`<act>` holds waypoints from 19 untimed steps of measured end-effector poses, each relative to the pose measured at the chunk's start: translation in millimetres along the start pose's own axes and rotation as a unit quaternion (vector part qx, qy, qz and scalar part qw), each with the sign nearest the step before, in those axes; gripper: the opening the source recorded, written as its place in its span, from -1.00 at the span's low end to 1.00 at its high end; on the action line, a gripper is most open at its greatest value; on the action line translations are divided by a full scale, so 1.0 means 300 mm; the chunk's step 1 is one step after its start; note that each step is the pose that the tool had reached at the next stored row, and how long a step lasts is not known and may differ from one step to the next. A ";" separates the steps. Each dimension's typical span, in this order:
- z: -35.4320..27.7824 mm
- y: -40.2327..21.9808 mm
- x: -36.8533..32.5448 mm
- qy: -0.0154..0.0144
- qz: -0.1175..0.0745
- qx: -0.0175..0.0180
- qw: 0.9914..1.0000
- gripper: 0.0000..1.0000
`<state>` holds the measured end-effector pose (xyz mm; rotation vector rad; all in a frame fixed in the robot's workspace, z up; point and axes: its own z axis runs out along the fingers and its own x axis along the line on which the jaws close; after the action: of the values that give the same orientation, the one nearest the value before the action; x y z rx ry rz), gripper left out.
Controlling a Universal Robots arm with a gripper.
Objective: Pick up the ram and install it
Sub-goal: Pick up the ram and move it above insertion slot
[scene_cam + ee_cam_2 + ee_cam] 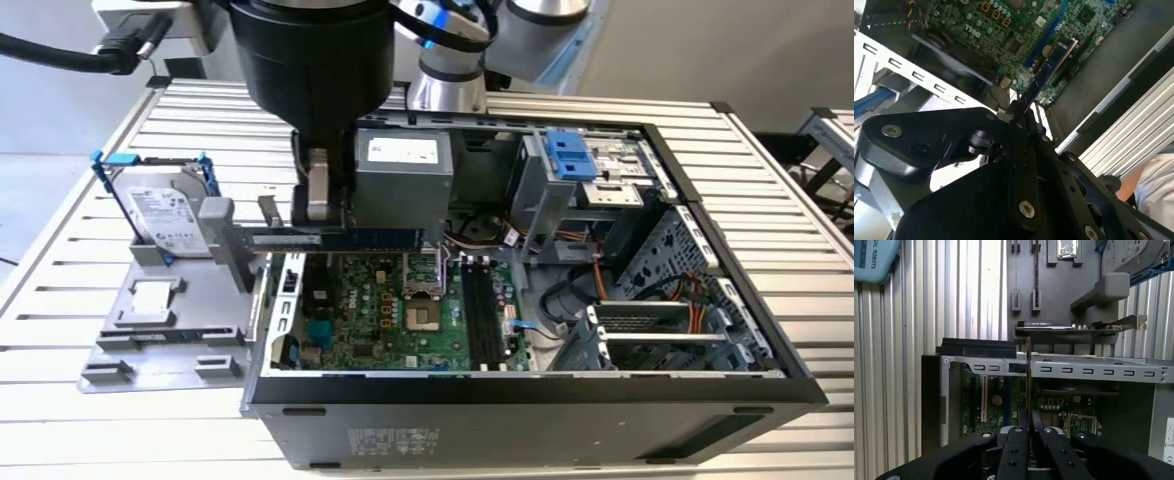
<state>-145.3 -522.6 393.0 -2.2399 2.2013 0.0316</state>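
The ram (360, 238), pinched across its flat faces by the gripper's (1016, 114) clenched jaws, hangs on edge above the motherboard (387, 300), beside the open computer case's (534, 383) wall on the exterior view's left; the edgewise hold likely suits the board's narrow slots (482, 310).

A slatted aluminium table (787, 200) stands on a pale grey floor (27, 180) under even light.

The down-pointing gripper (1029, 425) pinches the ram (1050, 69) edgewise.
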 end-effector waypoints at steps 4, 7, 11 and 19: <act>-0.001 -0.061 0.001 0.000 0.000 -0.001 1.000 -1.00; -0.001 -0.107 0.002 0.000 0.000 -0.001 1.000 -1.00; -0.002 -0.168 0.004 0.000 0.000 -0.002 1.000 -1.00; -0.004 -0.289 0.007 0.000 0.000 -0.004 1.000 -1.00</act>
<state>-58.4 -523.2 393.0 -2.2436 2.2048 0.0400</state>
